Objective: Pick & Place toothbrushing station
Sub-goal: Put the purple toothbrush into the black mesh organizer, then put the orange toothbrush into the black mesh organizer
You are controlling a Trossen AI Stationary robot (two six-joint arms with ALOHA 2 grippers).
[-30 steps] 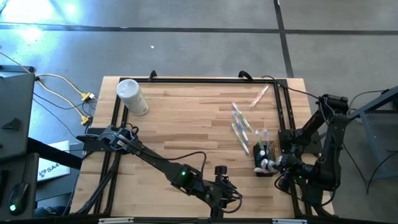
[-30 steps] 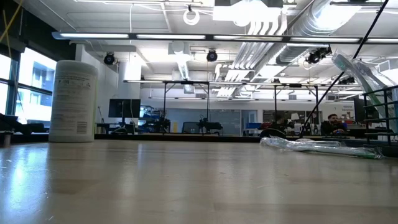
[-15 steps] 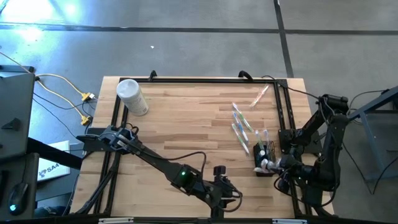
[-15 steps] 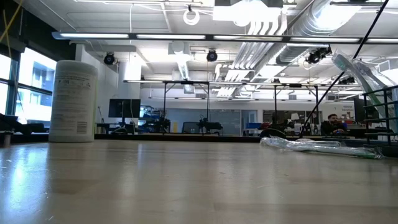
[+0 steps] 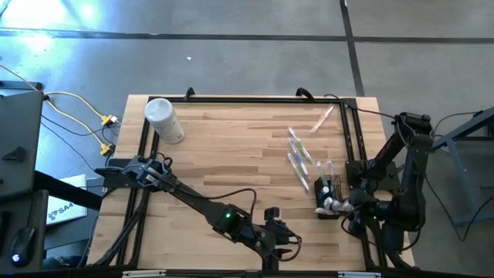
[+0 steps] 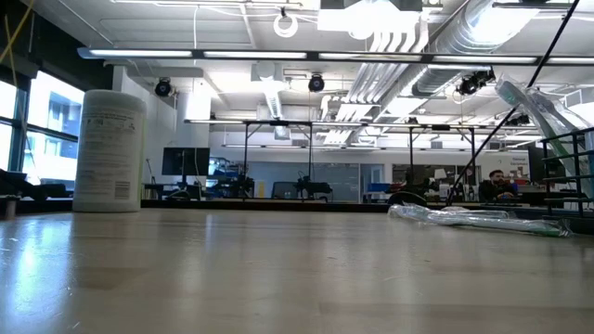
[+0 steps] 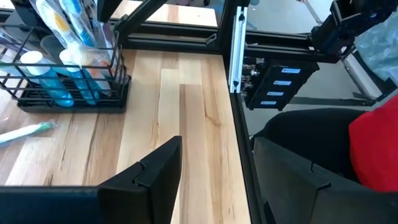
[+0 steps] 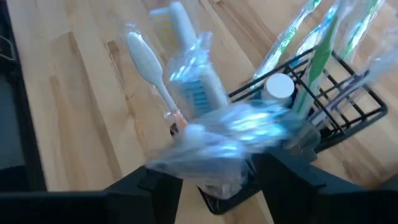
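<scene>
The right gripper [image 5: 345, 210] hangs at the right end of the wooden counter [image 5: 231, 154], right up against the black wire-mesh holder [image 5: 326, 197]. In the right wrist view its two dark fingers [image 8: 155, 182] stand apart with a bundle of plastic-wrapped toothbrushes [image 8: 186, 106] between and just ahead of them; the wrapping is blurred, and I cannot tell whether the fingers touch it or have let it go. The bundle's brush heads stick out past the holder's [image 8: 311, 118] edge, and a white-capped toothpaste tube [image 8: 278, 88] stands upright inside the holder beside green-handled toothbrushes [image 8: 320, 56].

Just beyond the holder, farther from the right gripper, several loose wrapped toothbrushes [image 5: 299, 158] lie flat on the counter, and a single pink one [image 5: 322, 120] lies well apart from them near the far edge.

The left gripper [image 5: 284, 245] waits near the front edge of the counter, well apart from the holder, its fingers spread and holding nothing. Its wrist view shows the holder [image 7: 68, 81] ahead with blue tubes [image 7: 62, 74] standing in it and one toothbrush [image 7: 25, 132] lying on the wood just beside it.

A white cylindrical canister [image 5: 164, 120] stands at the far left corner of the counter, well away from both grippers.
</scene>
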